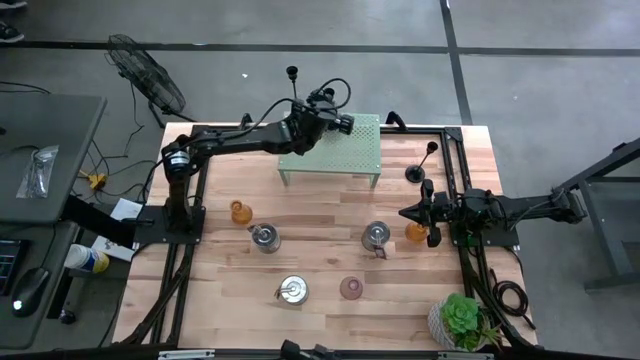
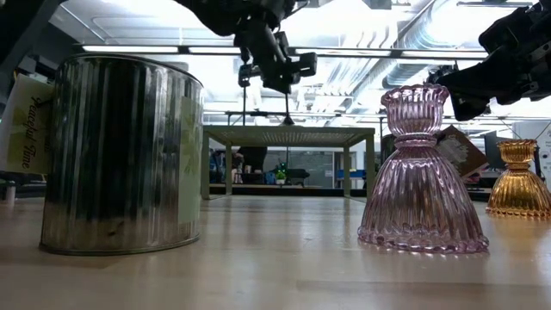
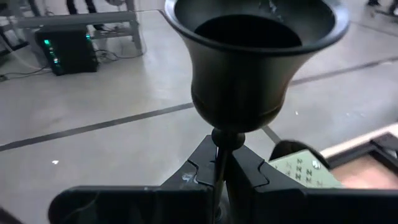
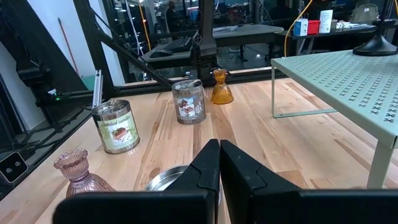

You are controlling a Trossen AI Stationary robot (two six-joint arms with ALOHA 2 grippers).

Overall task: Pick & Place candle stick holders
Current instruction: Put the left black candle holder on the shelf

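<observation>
My left gripper (image 1: 298,122) is over the green perforated shelf (image 1: 350,150) at the table's far middle, shut on a tall black candle stick holder. The holder's cup top (image 1: 292,72) fills the left wrist view (image 3: 249,62). Its round base (image 4: 379,45) is at the shelf top. A second black holder (image 1: 418,168) stands on its base on the table, right of the shelf. A third stands to the left of the held one. My right gripper (image 1: 405,213) is shut and empty, low over the table's right side (image 4: 219,163). My left gripper pinches the holder's thin stem (image 3: 217,146) between its two fingers, a little below the cup. The fingers point toward the table's far side and lie across the stem. The holder stands upright, with its stem (image 2: 287,105) running down to the shelf. I cannot tell if the base touches the shelf.
Two amber glass holders (image 1: 240,211) (image 1: 417,232), a pink glass holder (image 1: 351,288) and three tin candles (image 1: 265,238) (image 1: 376,236) (image 1: 293,290) stand on the wooden table. A potted plant (image 1: 462,320) is at the near right corner.
</observation>
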